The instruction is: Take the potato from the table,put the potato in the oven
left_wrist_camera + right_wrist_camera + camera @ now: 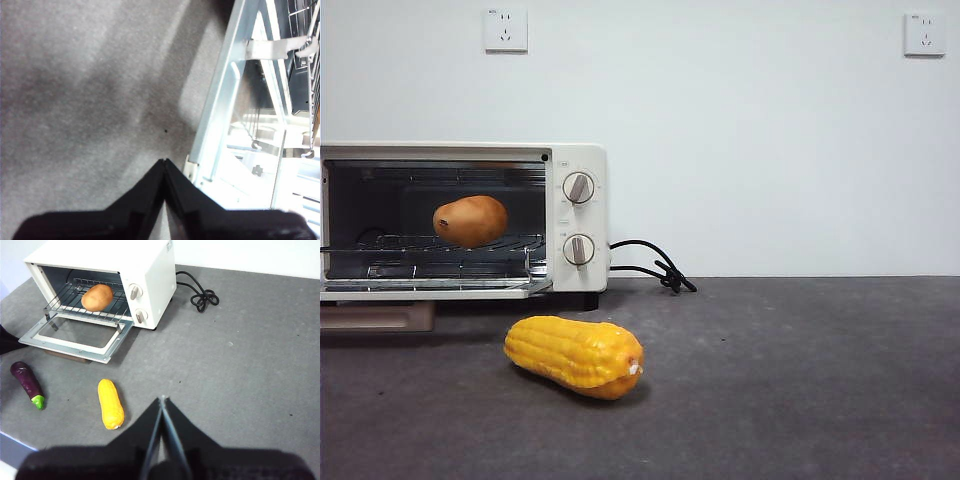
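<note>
The orange-brown potato point(471, 220) lies on the wire rack inside the cream-white oven point(575, 160), whose door point(75, 337) hangs open and flat; the right wrist view shows the potato point(97, 297) on the rack too. My left gripper point(164, 162) is shut and empty, low over the grey table point(90, 100) right beside the open door's metal frame point(220, 100). My right gripper point(162, 400) is shut and empty, hanging high over the table point(240, 370), well away from the oven. Neither arm shows in the front view.
A yellow corn cob point(575, 355) lies on the table in front of the oven, also seen as the corn point(110, 404). A purple eggplant point(27, 384) lies beyond it, near the table's edge. The oven's black cord point(655, 265) coils beside its knob side.
</note>
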Robot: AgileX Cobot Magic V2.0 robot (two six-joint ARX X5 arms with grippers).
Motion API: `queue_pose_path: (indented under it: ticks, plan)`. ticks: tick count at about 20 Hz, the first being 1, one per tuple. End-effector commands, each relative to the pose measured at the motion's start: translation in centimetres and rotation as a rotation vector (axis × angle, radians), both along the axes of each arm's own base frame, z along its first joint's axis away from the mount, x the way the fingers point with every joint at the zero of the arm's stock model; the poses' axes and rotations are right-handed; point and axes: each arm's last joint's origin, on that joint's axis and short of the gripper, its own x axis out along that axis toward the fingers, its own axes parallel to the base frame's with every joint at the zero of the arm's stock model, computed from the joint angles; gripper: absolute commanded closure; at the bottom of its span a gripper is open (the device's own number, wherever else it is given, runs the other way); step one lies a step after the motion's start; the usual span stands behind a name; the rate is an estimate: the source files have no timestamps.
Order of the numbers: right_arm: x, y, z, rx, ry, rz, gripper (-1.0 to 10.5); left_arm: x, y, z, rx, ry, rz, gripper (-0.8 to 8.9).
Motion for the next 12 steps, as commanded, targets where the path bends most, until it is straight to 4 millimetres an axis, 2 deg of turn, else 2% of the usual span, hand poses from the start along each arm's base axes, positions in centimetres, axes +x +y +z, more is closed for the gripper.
queue_pose_path:
  ticks: [1,12]
  plan:
    - [-0.01,-0.03,-0.35,-0.013,0.008,-0.012,9.5,0.14,-0.21,-0.27,-0.048,-0.015,-0.010,8.23]
    - [0.00,-0.02,-0.35,-0.013,0.008,-0.013,9.5,0.76,-0.52,0.21,-0.188,-0.079,-0.012,8.23]
